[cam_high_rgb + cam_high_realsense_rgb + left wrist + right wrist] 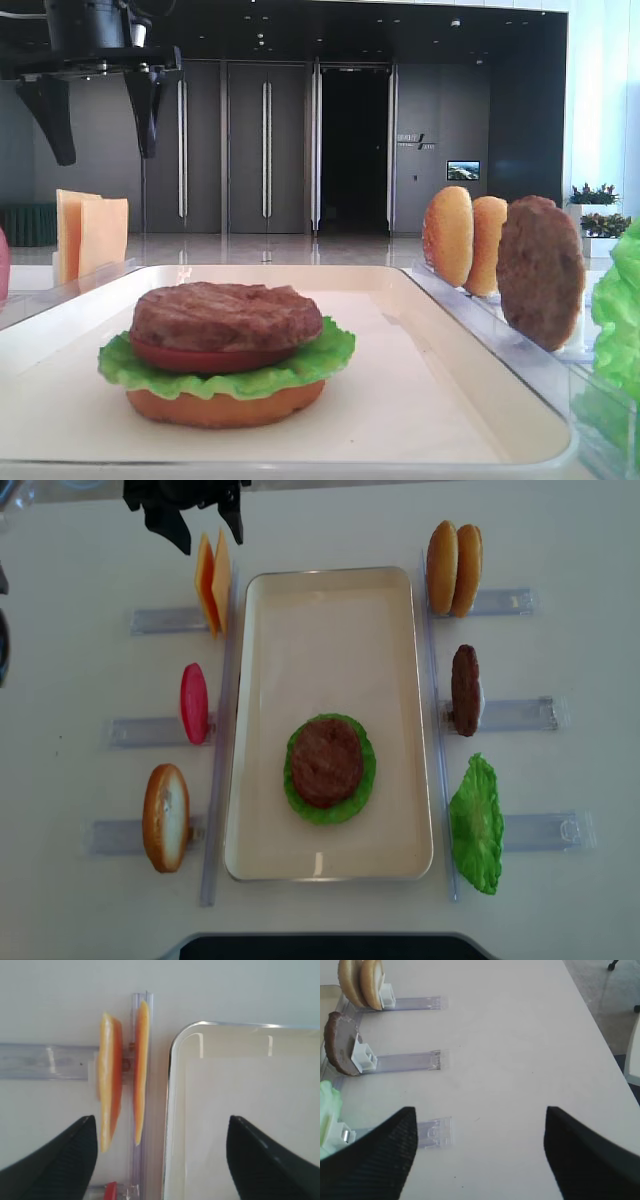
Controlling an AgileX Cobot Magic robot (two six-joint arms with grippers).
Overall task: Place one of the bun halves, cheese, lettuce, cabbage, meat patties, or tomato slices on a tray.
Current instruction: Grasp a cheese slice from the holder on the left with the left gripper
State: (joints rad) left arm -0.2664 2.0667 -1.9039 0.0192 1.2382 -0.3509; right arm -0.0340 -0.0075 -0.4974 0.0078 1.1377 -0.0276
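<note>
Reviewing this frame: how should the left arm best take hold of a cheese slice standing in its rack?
Pinch the top edge of the cheese from above, one finger on each flat face. The slices stand upright on edge in the clear rack, so only the upper edge is free. The left gripper hangs open above them.

White table (330, 520) under tray (400, 590), clear racks (520, 715).

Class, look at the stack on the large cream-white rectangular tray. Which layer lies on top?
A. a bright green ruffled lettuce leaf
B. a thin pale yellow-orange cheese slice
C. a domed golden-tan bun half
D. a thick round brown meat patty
D: the thick round brown meat patty tops the stack on the cream-white tray, above the red tomato slice, green lettuce leaf and bun half.
</note>
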